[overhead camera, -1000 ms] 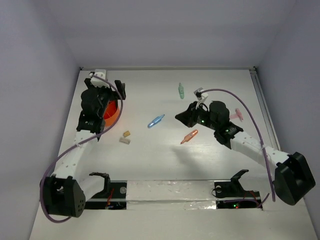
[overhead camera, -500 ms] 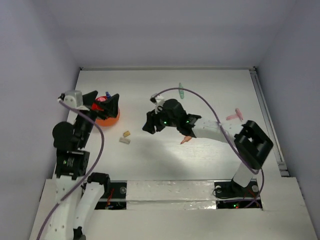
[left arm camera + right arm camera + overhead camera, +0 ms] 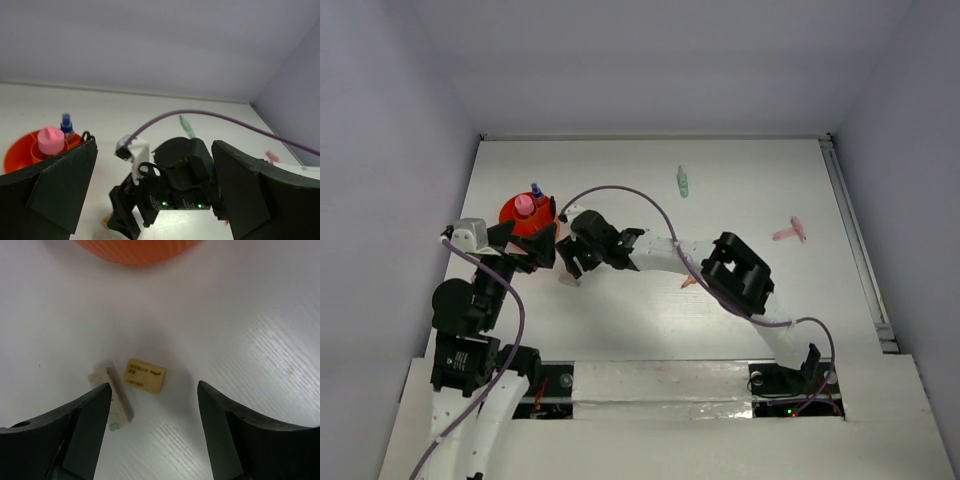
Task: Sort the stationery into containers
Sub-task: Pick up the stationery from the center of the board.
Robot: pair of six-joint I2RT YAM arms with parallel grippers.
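White table (image 3: 750, 190) bears the small beige piece (image 3: 145, 375) near the orange cup (image 3: 135, 250), with the right gripper (image 3: 151, 390) over it, fingers apart, and the left gripper (image 3: 154, 145) also spread and empty; picking seems in hand, and next it needs lowering and closing.

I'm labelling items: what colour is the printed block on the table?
The block is yellow-tan with dark print, clearest in the right wrist view.

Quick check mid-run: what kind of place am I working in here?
Probably a lab test cell rather than an office: a white table boxed in by plain grey walls, with a few small props scattered on it, such as an orange cup and a green marker.
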